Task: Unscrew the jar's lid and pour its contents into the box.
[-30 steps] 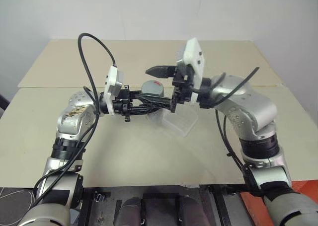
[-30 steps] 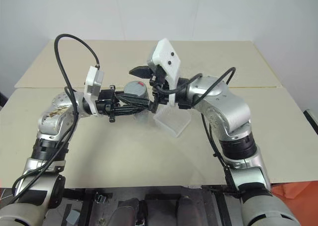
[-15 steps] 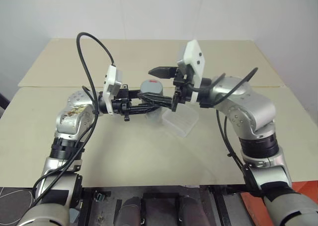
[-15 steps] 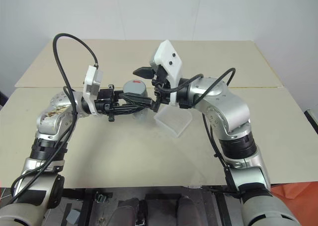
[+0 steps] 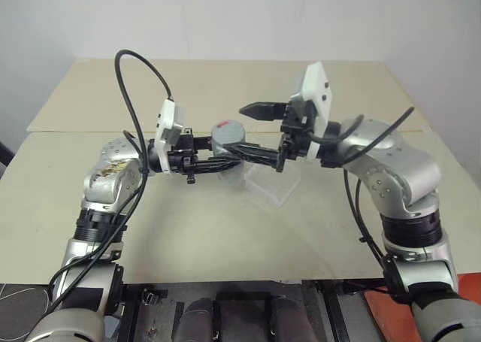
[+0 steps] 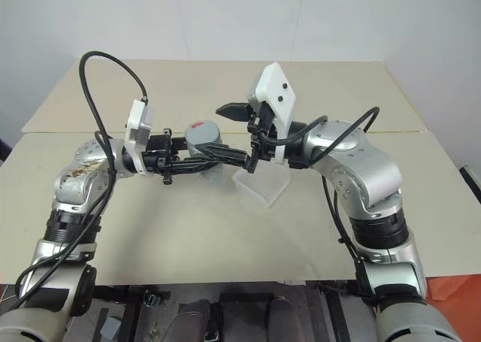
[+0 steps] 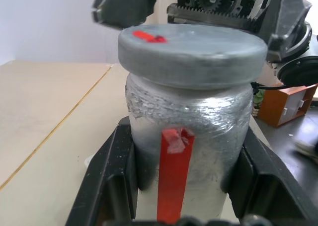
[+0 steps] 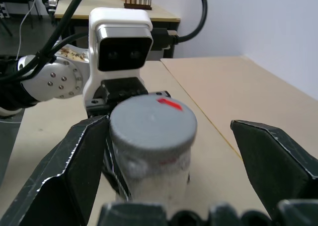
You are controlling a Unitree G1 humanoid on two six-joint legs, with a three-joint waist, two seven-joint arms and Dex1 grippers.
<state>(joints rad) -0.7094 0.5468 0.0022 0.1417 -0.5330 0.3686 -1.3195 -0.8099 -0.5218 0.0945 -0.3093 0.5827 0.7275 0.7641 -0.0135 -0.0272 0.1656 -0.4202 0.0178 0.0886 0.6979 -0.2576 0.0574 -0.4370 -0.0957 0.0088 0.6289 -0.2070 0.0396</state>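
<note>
Beige table [image 5: 225, 229] boards sit in front of a plain white wall. From the left eye view, the left gripper [image 5: 239, 155] reaches in from the left and holds the jar [image 5: 229, 140] up in the air, so it cannot spin when the lid [image 5: 227, 129] gets turned. The right gripper [image 5: 259, 131] comes in from the right with its 2 fingers spread wide, 1 on the far side and 1 on the near side of the lid, touching nothing. The box [image 5: 272, 183] lies on the table just below and to the right, ready to catch the pour.

From the left wrist view, the 2 black fingers [image 7: 107, 179] squeeze the jar's body on both sides. The grey lid sits on top, still on, I think.

From the right wrist view, the wide fingers [image 8: 69, 171] stand on either side of the lid, with gaps. I cannot see the contents inside.
</note>
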